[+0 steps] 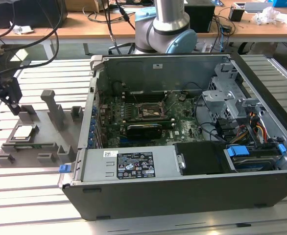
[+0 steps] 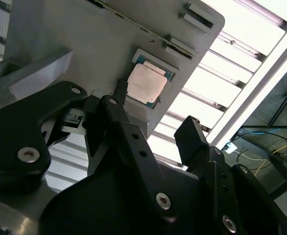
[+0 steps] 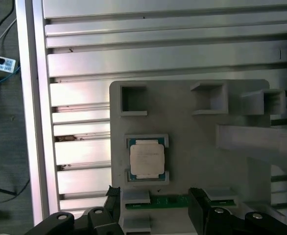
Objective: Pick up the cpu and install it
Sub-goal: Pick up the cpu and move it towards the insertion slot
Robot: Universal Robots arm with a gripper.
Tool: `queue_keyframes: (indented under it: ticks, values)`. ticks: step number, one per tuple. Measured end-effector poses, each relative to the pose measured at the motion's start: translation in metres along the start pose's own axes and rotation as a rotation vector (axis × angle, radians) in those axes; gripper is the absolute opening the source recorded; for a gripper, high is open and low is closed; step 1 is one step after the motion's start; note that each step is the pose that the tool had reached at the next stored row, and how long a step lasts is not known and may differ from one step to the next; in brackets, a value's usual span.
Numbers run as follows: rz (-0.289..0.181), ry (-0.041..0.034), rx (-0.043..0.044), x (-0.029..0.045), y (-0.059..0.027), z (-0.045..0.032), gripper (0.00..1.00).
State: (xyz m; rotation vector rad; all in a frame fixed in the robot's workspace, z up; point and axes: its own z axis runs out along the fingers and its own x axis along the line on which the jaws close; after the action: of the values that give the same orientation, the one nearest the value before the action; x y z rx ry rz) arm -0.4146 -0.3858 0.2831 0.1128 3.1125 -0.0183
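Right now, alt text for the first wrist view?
The cpu lies flat, metal top up, in a recess of the grey holder tray, untouched. The gripper hangs over the tray's edge beside it, fingers open and empty. The tray rests on a slotted aluminium table.

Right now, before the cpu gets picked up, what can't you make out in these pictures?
Second wrist view: the gripper hides part of the holder tray beside the cpu.
Exterior view: the picture's left edge cuts off part of the gripper.
Exterior view: the socket is too small to make out its pins.
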Motion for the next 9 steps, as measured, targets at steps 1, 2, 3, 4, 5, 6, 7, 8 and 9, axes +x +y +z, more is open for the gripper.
queue_keyframes:
  ticks: [1, 2, 3, 4, 5, 6, 7, 8, 9]
  values:
    - [0.000, 0.0000, 0.0000, 0.0000, 0.0000, 0.0007, 0.66]
    - [0.000, 0.0001, 0.0000, 0.0001, 0.0000, 0.0017, 0.66]
    - [0.000, 0.0000, 0.0000, 0.0001, 0.0001, 0.0033, 0.66]
    - [0.000, 0.0000, 0.0000, 0.0002, 0.0001, 0.0048, 0.66]
    - [0.000, 0.0000, 0.0000, 0.0002, 0.0001, 0.0058, 0.66]
    - [0.000, 0.0001, 0.0000, 0.0002, 0.0001, 0.0064, 0.66]
    - [0.000, 0.0001, 0.0000, 0.0002, 0.0001, 0.0073, 0.66]
    - [0.000, 0.0001, 0.0001, 0.0003, 0.0001, 0.0083, 0.66]
    - [0.000, 0.0000, 0.0000, 0.0003, 0.0001, 0.0094, 0.66]
